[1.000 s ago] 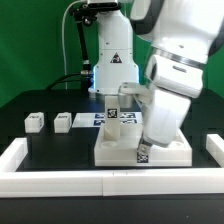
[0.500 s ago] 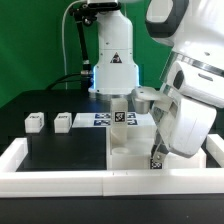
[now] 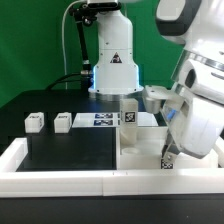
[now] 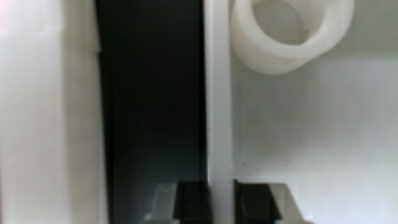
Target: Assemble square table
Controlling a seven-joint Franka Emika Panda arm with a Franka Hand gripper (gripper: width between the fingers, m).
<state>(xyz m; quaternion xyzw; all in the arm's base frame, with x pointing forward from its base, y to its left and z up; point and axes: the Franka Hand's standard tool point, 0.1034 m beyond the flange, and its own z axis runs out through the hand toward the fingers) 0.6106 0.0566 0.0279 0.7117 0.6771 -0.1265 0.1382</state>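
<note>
Jaws gripping raised rim of square table slab, thin wall pinched between them. Slab lying flat on surface, spreading away beneath jaws. Judging slab stiff, light, smooth plastic, probably sliding easily. Rim looking best hold, though narrow.

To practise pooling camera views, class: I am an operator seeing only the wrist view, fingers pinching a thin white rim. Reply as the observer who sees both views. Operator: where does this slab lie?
Observer: The tabletop lies at the exterior view's right, close along the front border rail.
Operator: Are any legs loose?
Observer: Yes: the leftmost leg and its neighbour leg lie on the black table at the exterior view's left.
Operator: Anything on the slab?
Observer: One upright leg stands at its far corner.
</note>
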